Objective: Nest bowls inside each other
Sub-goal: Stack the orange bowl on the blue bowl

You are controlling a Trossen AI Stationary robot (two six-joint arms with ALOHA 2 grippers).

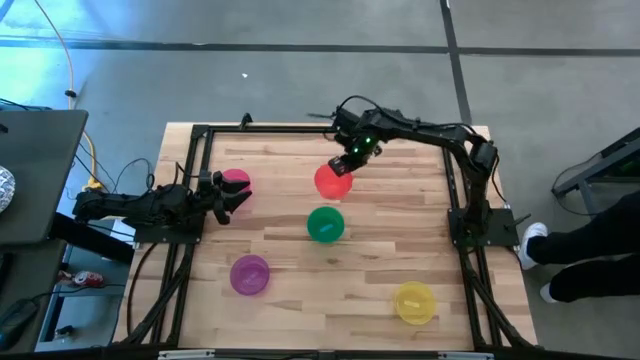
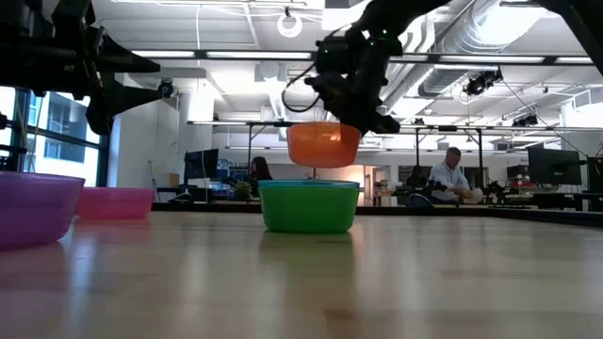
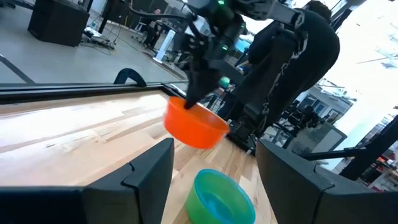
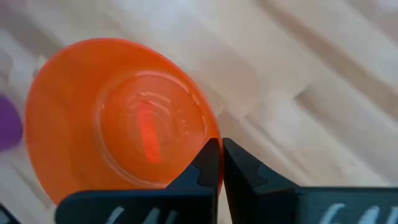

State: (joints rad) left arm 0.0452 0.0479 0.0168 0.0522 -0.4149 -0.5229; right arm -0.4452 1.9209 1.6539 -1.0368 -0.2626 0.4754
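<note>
Bowls lie scattered on the table (image 1: pixel 400 180); the red bowl (image 1: pixel 333 181) hangs in the air, pinched by its rim in the right gripper (image 1: pixel 349 157). The green bowl (image 1: pixel 325 225), with blue showing inside it, sits just nearer the front edge and lower, so the carry runs that way, then down. The left gripper (image 1: pixel 232 194) waits, fingers apart, beside the pink bowl (image 1: pixel 236 179).

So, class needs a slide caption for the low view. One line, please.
Right end effector holds the red bowl in the air above the green bowl on the table.
</note>
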